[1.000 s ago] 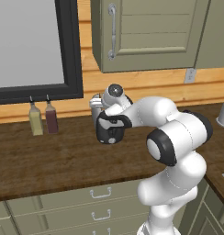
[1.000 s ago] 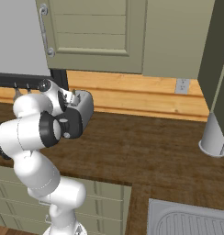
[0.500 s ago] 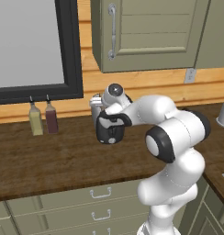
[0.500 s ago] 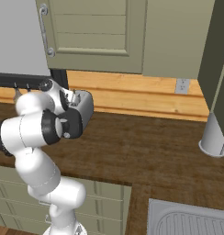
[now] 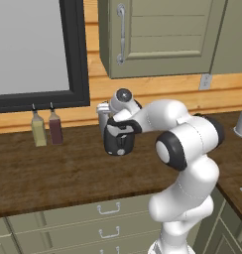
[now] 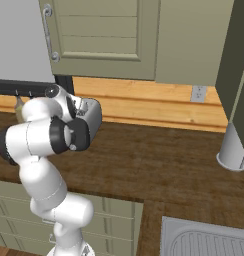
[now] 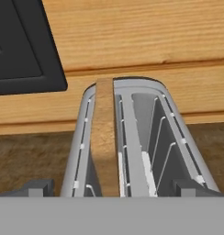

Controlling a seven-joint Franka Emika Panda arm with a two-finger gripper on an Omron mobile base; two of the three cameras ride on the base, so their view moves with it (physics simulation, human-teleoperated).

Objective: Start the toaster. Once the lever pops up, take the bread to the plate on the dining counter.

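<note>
Early stage: bread (image 7: pixel 104 137) sat in the toaster's (image 5: pixel 118 140) left slot on the counter (image 5: pixel 53 168). Fingers (image 7: pixel 33 188) were spread wide above it, holding nothing. Lever press, carry to plate all remained.

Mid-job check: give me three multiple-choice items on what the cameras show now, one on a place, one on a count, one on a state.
1. Where is the bread?
A. in the toaster's left slot in the hand view
B. flat on the counter
C. in the gripper

2. How many bottles stand under the dark frame?
A. one
B. two
C. four

3. How does the gripper stand?
A. shut on the bread
B. shut, empty
C. open

Answers: 1 A, the slice stands on edge in that slot. 2 B, two slim bottles side by side. 3 C, its fingertips sit far apart over the toaster.
</note>
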